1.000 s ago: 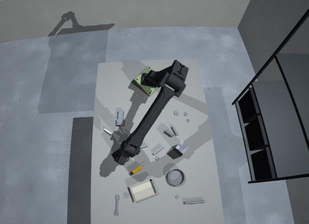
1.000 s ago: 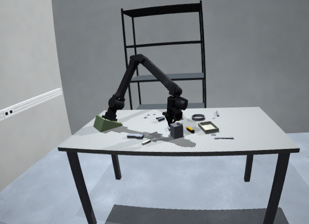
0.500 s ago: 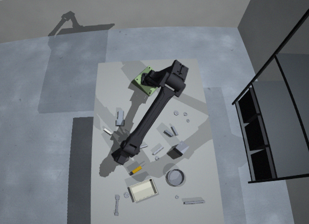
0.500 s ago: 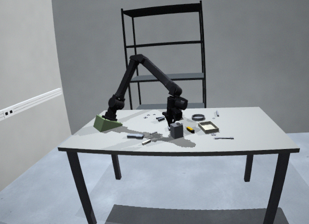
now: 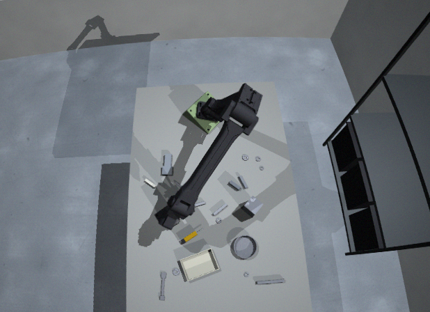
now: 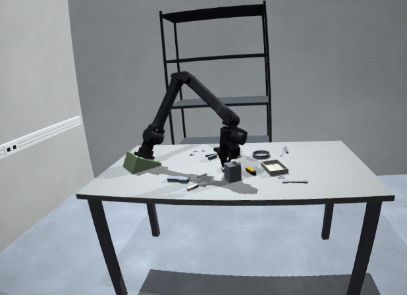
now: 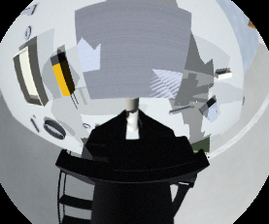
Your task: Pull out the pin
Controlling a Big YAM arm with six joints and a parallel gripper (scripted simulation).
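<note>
My gripper (image 5: 167, 220) (image 6: 224, 162) (image 7: 132, 112) points down near the table's middle and is shut on a small white pin (image 7: 132, 112). The pin lies level between the fingertips. A dark grey block (image 6: 232, 174) stands right beside the gripper; in the wrist view the block (image 7: 129, 46) fills the upper middle. In the overhead view my wrist hides this block. I cannot tell whether the pin's far end touches anything. A second grey block (image 5: 248, 209) with a small nub on top stands further right.
A yellow-handled tool (image 5: 189, 237) (image 6: 250, 170) (image 7: 63, 75), a shallow tray (image 5: 184, 270) (image 6: 278, 172) and a round dish (image 5: 234, 248) (image 6: 261, 157) lie beyond the gripper. A grey bracket (image 5: 167, 163) (image 6: 178, 178), small bars and washers are scattered about. My base is a green wedge (image 6: 138, 164).
</note>
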